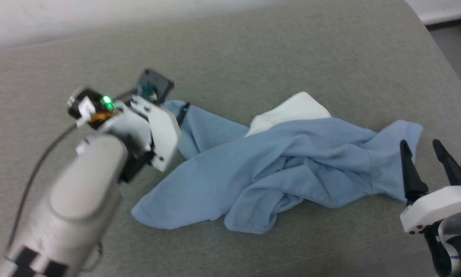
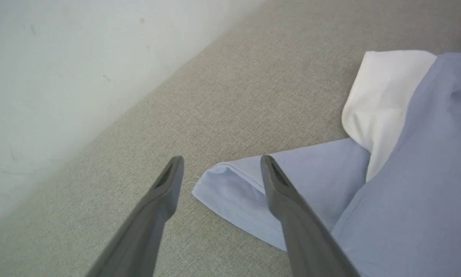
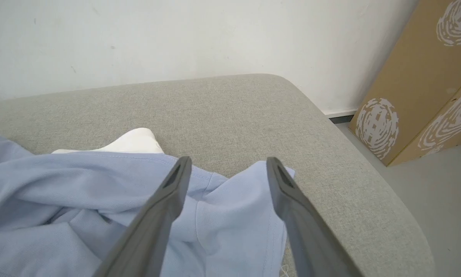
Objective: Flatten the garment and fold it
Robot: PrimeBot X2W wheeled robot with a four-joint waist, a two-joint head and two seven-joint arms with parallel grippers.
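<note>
T-shirt (image 1: 276, 165): all bunched up, not flat, not folded
Left gripper (image 2: 221, 159): jaws spread, empty
Right gripper (image 1: 419, 144): jaws spread, empty

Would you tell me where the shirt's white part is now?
In the head view, the white part sticks out at the far edge of the blue shirt, right of centre on the grey cushion.

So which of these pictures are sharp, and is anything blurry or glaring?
Head view: the left forearm is smeared, and the shirt looks slightly soft. Left wrist view: the cushion weave and the shirt's hem stitching are crisp. Right wrist view: sharp too, flat even light, no glare, only soft shadows in the folds.
</note>
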